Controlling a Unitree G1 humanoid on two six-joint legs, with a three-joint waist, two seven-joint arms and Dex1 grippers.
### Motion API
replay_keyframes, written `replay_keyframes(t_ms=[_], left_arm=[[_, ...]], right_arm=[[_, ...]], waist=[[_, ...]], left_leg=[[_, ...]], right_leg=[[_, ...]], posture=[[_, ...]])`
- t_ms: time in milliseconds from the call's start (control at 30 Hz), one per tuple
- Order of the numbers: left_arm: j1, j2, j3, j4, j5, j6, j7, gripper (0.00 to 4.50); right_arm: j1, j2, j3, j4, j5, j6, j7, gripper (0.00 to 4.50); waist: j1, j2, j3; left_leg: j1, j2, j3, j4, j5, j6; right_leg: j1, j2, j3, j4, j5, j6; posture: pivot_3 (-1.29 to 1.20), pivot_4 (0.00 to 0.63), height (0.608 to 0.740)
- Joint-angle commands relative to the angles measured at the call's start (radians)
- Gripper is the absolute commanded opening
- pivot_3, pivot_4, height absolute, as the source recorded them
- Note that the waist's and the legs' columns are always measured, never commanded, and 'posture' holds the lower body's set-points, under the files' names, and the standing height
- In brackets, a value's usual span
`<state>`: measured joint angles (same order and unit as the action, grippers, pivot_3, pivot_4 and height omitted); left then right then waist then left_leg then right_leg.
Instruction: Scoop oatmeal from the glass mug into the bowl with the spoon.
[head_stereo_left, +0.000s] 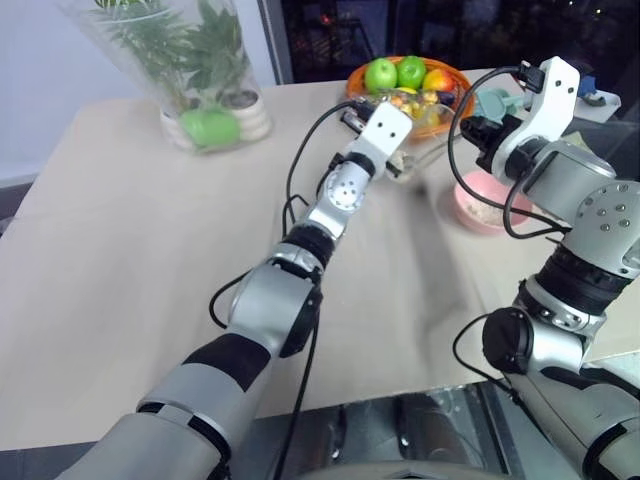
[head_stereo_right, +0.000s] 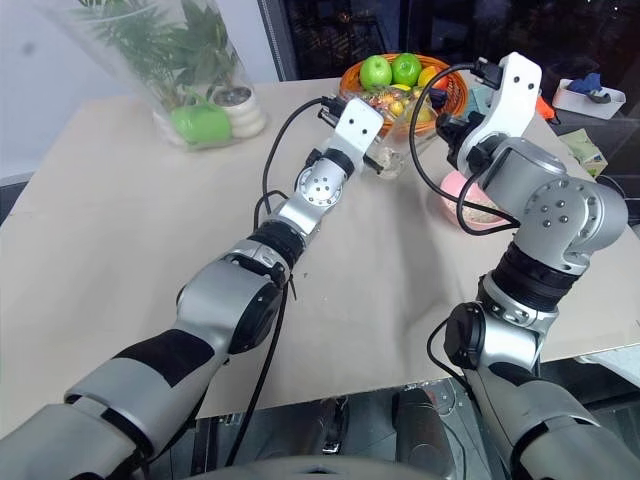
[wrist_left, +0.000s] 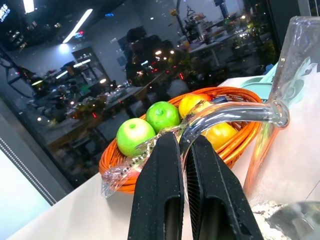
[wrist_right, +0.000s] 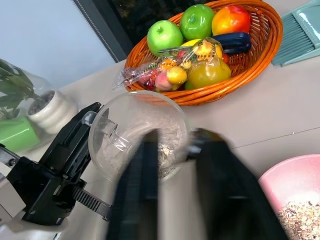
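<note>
Left wrist view | left fingers (wrist_left: 176, 200) clamp glass mug (wrist_left: 292, 115) handle

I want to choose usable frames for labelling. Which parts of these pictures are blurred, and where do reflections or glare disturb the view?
Right wrist view: the right gripper fingers are blurred, while the glass mug and orange basket stay sharp. Left wrist view: the dark window behind the basket carries reflected ceiling lights, and the mug's handle glints. Left eye view: even light, with a soft shadow on the table.
</note>
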<state>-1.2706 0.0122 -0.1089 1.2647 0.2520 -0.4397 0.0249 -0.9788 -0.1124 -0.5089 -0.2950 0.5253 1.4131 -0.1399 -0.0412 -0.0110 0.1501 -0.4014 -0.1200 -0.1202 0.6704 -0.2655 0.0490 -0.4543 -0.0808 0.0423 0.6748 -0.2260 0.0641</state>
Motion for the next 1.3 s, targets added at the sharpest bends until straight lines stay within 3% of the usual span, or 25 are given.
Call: replay_keyframes(t_ms=[33,1000,1100,1300], left_arm=[[-0.034,0.001,0.005,-0.079,-0.009,-0.045,0.013,0.0],[-0.011,-0.013,0.008,-0.092,-0.032,-0.051,-0.032,0.0],[-0.011,-0.014,0.008,-0.092,-0.033,-0.05,-0.033,0.0],[-0.009,-0.016,0.013,-0.093,-0.039,-0.046,-0.039,0.0]], right_arm=[[-0.027,0.001,0.006,-0.02,0.0,-0.007,0.002,0.71],[-0.021,-0.051,0.066,-0.004,-0.03,-0.07,0.034,0.71],[-0.02,-0.05,0.067,-0.006,-0.03,-0.07,0.035,0.01],[-0.019,-0.053,0.074,-0.009,-0.03,-0.075,0.042,0.01]], waist=[[0.0,0.0,0.0],[0.0,0.0,0.0],[0.0,0.0,0.0],[0.0,0.0,0.0]], left_leg=[[0.0,0.0,0.0,0.0,0.0,0.0],[0.0,0.0,0.0,0.0,0.0,0.0],[0.0,0.0,0.0,0.0,0.0,0.0],[0.0,0.0,0.001,0.0,0.0,0.0]], right_leg=[[0.0,0.0,0.0,0.0,0.0,0.0],[0.0,0.0,0.0,0.0,0.0,0.0],[0.0,0.0,0.0,0.0,0.0,0.0],[-0.001,0.0,0.0,0.001,0.0,0.0]], posture=[[0.0,0.15,0.74],[0.0,0.15,0.74],[0.0,0.15,0.74],[0.0,0.15,0.74]])
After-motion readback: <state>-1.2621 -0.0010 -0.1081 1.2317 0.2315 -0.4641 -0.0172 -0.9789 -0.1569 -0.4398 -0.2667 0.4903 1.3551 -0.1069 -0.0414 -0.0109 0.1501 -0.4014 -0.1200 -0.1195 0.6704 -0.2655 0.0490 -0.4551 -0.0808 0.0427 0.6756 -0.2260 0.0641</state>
